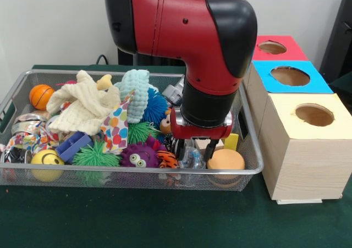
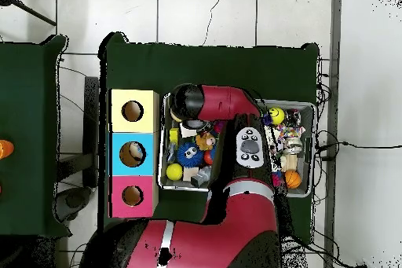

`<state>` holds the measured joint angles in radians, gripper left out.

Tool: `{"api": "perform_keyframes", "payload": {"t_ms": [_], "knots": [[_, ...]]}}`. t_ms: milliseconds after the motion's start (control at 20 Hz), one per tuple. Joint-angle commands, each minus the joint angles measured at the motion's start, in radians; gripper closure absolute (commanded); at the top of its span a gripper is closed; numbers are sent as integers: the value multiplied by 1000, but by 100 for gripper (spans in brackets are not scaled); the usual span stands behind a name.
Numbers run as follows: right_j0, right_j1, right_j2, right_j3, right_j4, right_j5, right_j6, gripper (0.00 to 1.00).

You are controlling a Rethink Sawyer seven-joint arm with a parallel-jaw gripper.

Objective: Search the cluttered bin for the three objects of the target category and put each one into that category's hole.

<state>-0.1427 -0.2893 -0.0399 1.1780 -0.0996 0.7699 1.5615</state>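
Green cloth (image 1: 165,220) covers the table, and a wire mesh bin (image 1: 132,174) sits on it against a white wall. At the bin's left end lie an orange basketball (image 1: 40,95) and, at the front, a yellow smiley ball (image 1: 46,159). Next come a cream knitted cloth (image 1: 82,109), a blue block (image 1: 71,145), a green spiky ball (image 1: 94,155) and a purple fuzzy ball with eyes (image 1: 141,155). A pale teal knobbly toy (image 1: 135,94) stands behind them. The gripper (image 1: 197,149) is lowered into the right part of the bin, among the clutter beside an orange disc (image 1: 225,161); its jaws are open. Just right of the bin stand three wooden boxes, each with one round hole: a cream-topped box (image 1: 308,149) nearest, a blue-topped box (image 1: 290,76) behind it, and a red-topped box (image 1: 275,48) farthest. The target category cannot be identified.
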Motion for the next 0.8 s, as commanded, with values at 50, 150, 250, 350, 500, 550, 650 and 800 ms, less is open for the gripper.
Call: {"api": "perform_keyframes", "payload": {"t_ms": [50,150,250,350,500,550,650,800], "knots": [[-100,-74,137,145,-29,-130,-60,0],[-97,-69,139,122,-29,-110,-57,0],[-97,-70,142,114,-35,-104,-50,0],[-94,-81,146,128,-42,-113,-40,0],[-88,-90,147,139,-47,-120,-22,0],[-87,-91,147,144,-49,-125,-17,0],[-81,-91,147,146,-49,-128,-12,0],[-59,-97,124,139,-49,-96,8,0]]}}
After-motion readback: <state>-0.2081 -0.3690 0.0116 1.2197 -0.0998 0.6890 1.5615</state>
